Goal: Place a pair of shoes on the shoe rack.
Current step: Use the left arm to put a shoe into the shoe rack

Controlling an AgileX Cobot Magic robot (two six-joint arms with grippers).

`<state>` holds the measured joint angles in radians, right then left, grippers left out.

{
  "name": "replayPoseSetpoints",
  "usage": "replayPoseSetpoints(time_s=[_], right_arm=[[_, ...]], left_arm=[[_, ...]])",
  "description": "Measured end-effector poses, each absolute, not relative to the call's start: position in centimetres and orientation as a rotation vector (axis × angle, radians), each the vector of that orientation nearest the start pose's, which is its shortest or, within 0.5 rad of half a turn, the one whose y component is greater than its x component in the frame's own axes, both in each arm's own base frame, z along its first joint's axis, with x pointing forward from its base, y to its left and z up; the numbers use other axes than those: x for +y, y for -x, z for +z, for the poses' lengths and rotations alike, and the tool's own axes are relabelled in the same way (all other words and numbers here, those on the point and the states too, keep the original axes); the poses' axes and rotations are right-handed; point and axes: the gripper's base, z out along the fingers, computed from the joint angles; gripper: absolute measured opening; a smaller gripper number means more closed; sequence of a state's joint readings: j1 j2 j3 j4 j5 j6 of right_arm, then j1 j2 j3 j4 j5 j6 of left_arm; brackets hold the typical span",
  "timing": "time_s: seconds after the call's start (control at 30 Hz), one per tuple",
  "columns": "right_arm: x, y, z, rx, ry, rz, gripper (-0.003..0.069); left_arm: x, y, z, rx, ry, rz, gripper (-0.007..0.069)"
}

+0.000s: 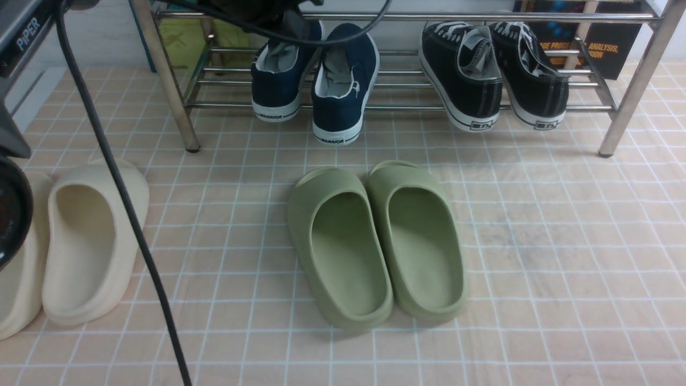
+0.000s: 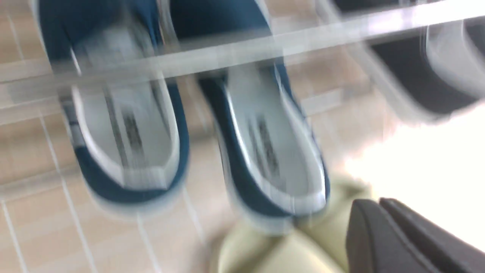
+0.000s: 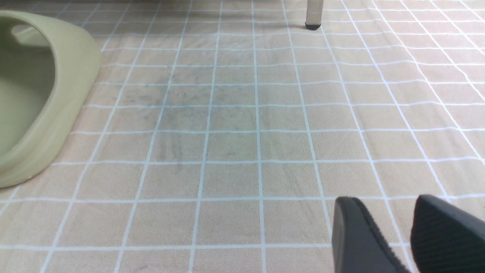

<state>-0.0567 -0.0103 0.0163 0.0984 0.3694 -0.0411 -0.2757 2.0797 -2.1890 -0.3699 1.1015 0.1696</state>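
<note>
The toe of the left one of the two navy canvas slip-ons (image 1: pixel 343 86) is hidden behind the dark bulk of the left arm (image 1: pixel 252 10), whose looping cable (image 1: pixel 115 177) crosses the toe of the other. The pair sits side by side on the chrome shoe rack (image 1: pixel 375 107), with the white "WARRIOR" heels hanging over the front bar. The left wrist view is badly smeared. The left gripper (image 2: pixel 373 206) hangs above the pair, and its two dark fingers seem pressed together with nothing between them. The right gripper (image 3: pixel 401 235) shows ribbed black pads (image 3: pixel 447 231) a narrow gap apart, empty, low over the floor. Black lace-up sneakers (image 1: pixel 493 75) with white stitching share the round bars. Smooth olive foam slides (image 1: pixel 375 244) lie in front of the rack, and cream slides (image 1: pixel 91 241) are cut off at the frame's edge. The floor (image 1: pixel 563 268) is a peach grid of squares with white lines and faint grey smudges. Behind the rack stands a dark box with orange lettering (image 1: pixel 605 45).
</note>
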Motion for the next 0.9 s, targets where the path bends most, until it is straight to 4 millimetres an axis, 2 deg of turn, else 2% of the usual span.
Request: replayPoseSetpoints(time_s=[0.07, 0.1, 0.13, 0.2, 0.27, 0.37, 0.53, 0.9], right_arm=[[0.0, -5.3, 17.5, 1.856, -0.075, 0.029, 0.0238], [0.0, -5.3, 17.5, 1.856, -0.075, 0.029, 0.0238], [0.0, -5.3, 17.5, 1.856, -0.075, 0.029, 0.0238], [0.0, -5.3, 17.5, 1.856, -0.075, 0.029, 0.0238], [0.0, -5.3, 17.5, 1.856, -0.075, 0.029, 0.0238], [0.0, -5.3, 17.5, 1.856, -0.075, 0.029, 0.0238], [0.0, -5.3, 17.5, 1.856, -0.075, 0.029, 0.0238], [0.0, -5.3, 17.5, 1.856, -0.075, 0.029, 0.0238]], left_arm=[[-16.5, -43.8, 33.7, 2.507, -0.538, -0.527, 0.0002], [-16.6, -43.9, 33.6, 2.51, -0.542, -0.528, 0.0002], [-18.1, -43.6, 31.7, 2.58, -0.621, -0.524, 0.0002], [-19.3, -43.6, 30.1, 2.614, -0.682, -0.504, 0.0002], [-20.9, -43.5, 28.3, 2.638, -0.76, -0.445, 0.0002], [-21.9, -43.9, 26.6, 2.622, -0.817, -0.312, 0.0002], [-21.9, -45.8, 26.2, 2.497, -0.703, -0.176, 0.0002], [-22.3, -46.8, 26.9, 2.376, -0.57, -0.175, 0.0003]])
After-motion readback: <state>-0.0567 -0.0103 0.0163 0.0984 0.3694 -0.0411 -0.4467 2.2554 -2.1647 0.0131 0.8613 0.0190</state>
